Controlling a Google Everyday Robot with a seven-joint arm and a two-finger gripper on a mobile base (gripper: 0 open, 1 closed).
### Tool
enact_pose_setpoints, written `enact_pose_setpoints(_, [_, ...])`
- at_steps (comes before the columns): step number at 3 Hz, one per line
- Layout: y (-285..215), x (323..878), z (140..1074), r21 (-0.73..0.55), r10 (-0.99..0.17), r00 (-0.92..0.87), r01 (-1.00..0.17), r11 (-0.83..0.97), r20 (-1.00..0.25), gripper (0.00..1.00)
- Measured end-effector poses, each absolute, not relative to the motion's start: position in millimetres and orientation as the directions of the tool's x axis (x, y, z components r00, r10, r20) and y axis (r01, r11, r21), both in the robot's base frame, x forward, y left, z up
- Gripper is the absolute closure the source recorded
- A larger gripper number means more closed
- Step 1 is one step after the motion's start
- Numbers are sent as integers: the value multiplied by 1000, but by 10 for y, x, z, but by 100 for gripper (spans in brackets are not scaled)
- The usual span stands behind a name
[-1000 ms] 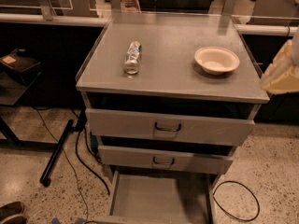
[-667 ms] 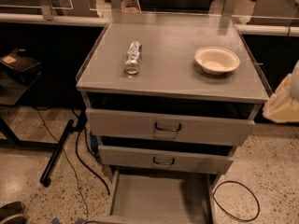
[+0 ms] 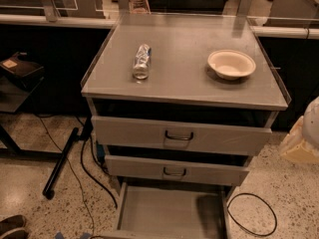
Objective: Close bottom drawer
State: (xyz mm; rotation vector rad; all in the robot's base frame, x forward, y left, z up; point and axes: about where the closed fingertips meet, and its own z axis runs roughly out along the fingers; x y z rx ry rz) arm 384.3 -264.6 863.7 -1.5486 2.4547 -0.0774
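The bottom drawer (image 3: 167, 210) of the grey metal cabinet is pulled far out toward me. Its plain grey tray is bare, with a dark shadow at the right. Its front panel and handle are cut off by the bottom edge of the view. Above it the middle drawer (image 3: 174, 171) and the top drawer (image 3: 179, 135) each stand slightly out, both with dark loop handles. My gripper (image 3: 305, 136) shows as a pale beige and white shape at the right edge, level with the top drawer and to the right of the cabinet, apart from every drawer.
On the cabinet top (image 3: 184, 83) lie a plastic bottle (image 3: 141, 61) on its side and a cream bowl (image 3: 231, 63). A black cable loop (image 3: 251, 214) lies on the floor right of the open drawer. A black pole (image 3: 61, 163) and cords lie on the left.
The gripper has moved down along the right edge, from level with the cabinet top to level with the top drawer. The drawers, bottle and bowl have not moved.
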Motion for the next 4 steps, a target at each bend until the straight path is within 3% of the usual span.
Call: enact_pose_setpoints(4, [-2779, 2899, 6536, 153, -762, -648, -755, 638, -20, 100])
